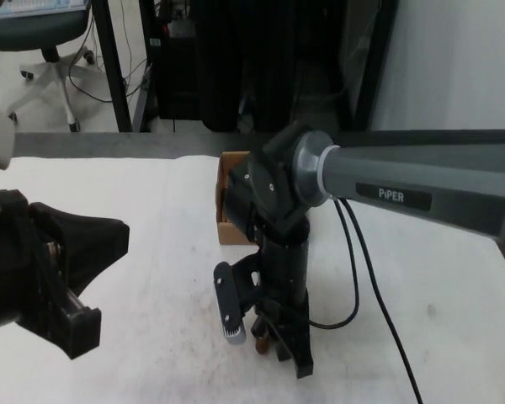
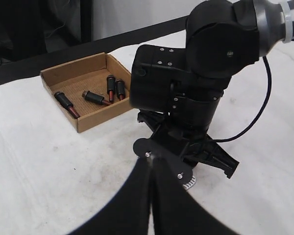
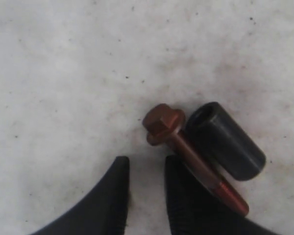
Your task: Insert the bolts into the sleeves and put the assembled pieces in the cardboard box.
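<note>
Copper bolt (image 3: 186, 152) lies on white surface (image 3: 63, 73), touching black sleeve (image 3: 225, 142), not inserted. Your right gripper (image 3: 147, 166) sits low at shank, narrowly open, empty, likely lined up to pinch. Left gripper (image 2: 151, 164) closed, empty.

a copper-red bolt (image 3: 191, 159) and a black sleeve (image 3: 225, 142) lay side by side on white cloth (image 3: 63, 73).
the bolt touched the sleeve, not inserted; the open cardboard box (image 2: 100, 117) held four black-and-red assembled pieces (image 2: 94, 97) lying flat.

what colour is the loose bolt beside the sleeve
The hex-head bolt is coppery reddish-brown; clearest in the right wrist view.
</note>
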{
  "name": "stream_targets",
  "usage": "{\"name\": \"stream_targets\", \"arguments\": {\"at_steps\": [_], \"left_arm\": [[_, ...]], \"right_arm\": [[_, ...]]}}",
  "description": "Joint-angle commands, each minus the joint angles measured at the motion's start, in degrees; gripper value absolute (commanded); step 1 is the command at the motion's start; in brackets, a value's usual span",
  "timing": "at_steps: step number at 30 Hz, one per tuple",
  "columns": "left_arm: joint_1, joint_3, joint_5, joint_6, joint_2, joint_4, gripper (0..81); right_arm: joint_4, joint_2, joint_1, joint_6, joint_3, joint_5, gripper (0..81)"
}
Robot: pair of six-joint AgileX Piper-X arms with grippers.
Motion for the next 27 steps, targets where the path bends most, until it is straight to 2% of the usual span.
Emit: {"name": "stream_targets", "arguments": {"at_steps": [1, 10, 27], "left_arm": [[0.08, -0.20, -0.21, 0.08, -0.53, 0.00, 0.3], [0.08, -0.20, -0.21, 0.08, -0.53, 0.02, 0.3], [0.08, -0.20, -0.09, 0.08, -0.53, 0.01, 0.3]], "right_arm": [[-0.02, -1.47, 0.21, -0.45, 0.00, 1.03, 24.6], [-1.15, -7.31, -0.15, -2.81, 0.00, 0.85, 24.6], [-6.42, -3.76, -0.23, -5.03, 0.00, -0.77, 24.6]]}}
